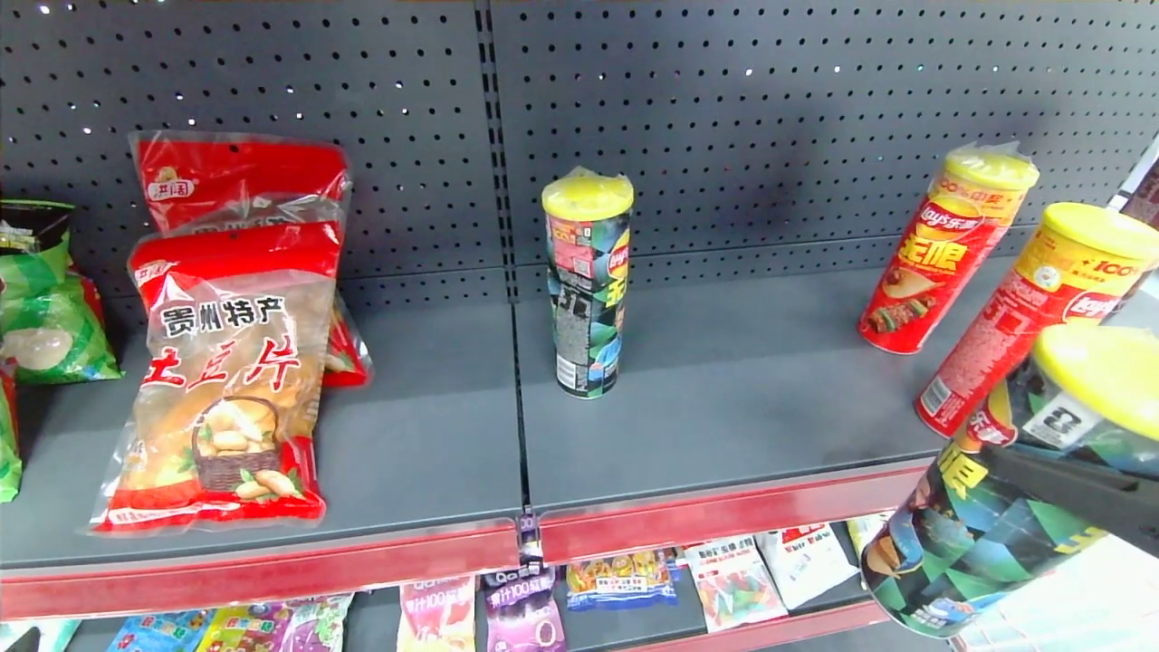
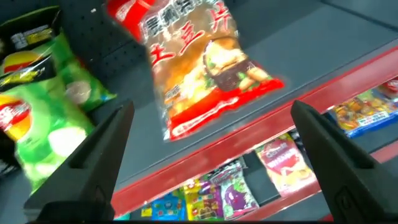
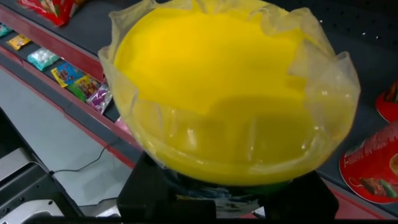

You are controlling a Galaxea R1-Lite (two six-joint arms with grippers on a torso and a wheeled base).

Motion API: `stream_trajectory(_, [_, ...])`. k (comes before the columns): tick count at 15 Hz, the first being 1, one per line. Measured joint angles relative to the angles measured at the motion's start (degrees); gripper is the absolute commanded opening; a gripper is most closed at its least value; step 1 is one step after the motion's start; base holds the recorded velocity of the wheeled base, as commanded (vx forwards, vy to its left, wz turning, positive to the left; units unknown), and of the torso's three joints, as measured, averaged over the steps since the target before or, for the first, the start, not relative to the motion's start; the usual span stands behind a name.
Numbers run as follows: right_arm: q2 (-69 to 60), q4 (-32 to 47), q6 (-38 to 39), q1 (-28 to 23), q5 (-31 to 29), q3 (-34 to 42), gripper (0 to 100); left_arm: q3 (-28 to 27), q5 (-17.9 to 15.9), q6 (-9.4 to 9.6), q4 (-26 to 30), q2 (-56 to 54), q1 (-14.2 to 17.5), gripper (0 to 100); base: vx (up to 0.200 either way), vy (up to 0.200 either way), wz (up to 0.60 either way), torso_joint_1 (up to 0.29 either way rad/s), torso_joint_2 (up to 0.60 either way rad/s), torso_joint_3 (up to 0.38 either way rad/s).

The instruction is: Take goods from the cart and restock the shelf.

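Right gripper is clamped on a dark, green-patterned cardboard canister with a yellow plastic lid. It grips the body below the lid, so the base is free to set down. The canister is tilted, in the air just in front of the red price rail, at the right end of the grey metal shelf board and not yet on it. In the right wrist view the lid has clear film crumpled around its rim.

Left gripper is spread wide and carries nothing. It is in front of the left bay by the snack bags, well away from the right arm. My read: on the move, not parked.

Likely drop zone is the bare board between the upright matching dark canister and the red ones, which would group like with like. The held canister needs righting before release, since a tall narrow tube tips easily.

Counts:
- Dark patterned canisters: 2, one standing mid-shelf and one in the right gripper.
- Red canisters with yellow lids: 2, the far red canister and the near red canister, both at the right end.
- Red-and-clear potato-slice bags: 2, with the front bag leaning on the rear bag.
- Green crisp bags: at least 2 at the far left; exact count unclear.
- Small sachets on the lower shelf: several, too cut off to count.
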Motion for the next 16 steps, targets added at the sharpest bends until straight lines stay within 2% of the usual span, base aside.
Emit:
stream_trajectory(2, [0.52,-0.02,0.0,1.05,-0.05,-0.59,0,-0.77,-2.84,-0.04,-1.95,2.97,-0.11,100,0.0,0.0,0.0,0.0,0.0,0.0])
stream_trajectory(3, [1.07,-0.18,-0.02,1.94,0.05,-1.11,0,-1.51,-5.36,-0.9,-3.84,5.56,-0.11,100,0.0,0.0,0.0,0.0,0.0,0.0])
stream_trajectory(6, [2.69,-1.67,-0.6,2.56,-0.13,-1.85,0,-6.17,-13.14,-4.5,-10.42,18.1,-0.18,100,0.0,0.0,0.0,0.0,0.0,0.0])
stream_trajectory(8, [3.39,-1.99,-0.66,2.6,-0.33,-1.85,0,-11.72,-16.02,-7.53,-15.21,29.03,-1.18,100,0.0,0.0,0.0,0.0,0.0,0.0])
stream_trajectory(10, [3.72,-2.01,-0.68,2.43,-0.74,-1.74,0,-20.24,-17.82,-12.4,-18.74,40.9,-5.62,100,0.0,0.0,0.0,0.0,0.0,0.0])
stream_trajectory(11, [3.78,-2.05,-0.71,2.38,-1.12,-1.74,0,-24.14,-18.16,-13.97,-19.52,46.01,-7.9,100,0.0,0.0,0.0,0.0,0.0,0.0])
stream_trajectory(14, [3.86,-2.18,-0.66,2.32,-1.8,-1.93,0,-34.1,-18.74,-16.35,-21.46,58.73,-13.12,100,0.0,0.0,0.0,0.0,0.0,0.0])
stream_trajectory(16, [3.86,-2.18,-0.63,2.23,-1.84,-1.93,0,-38.86,-18.7,-16.76,-21.86,64.78,-15.57,100,0.0,0.0,0.0,0.0,0.0,0.0])
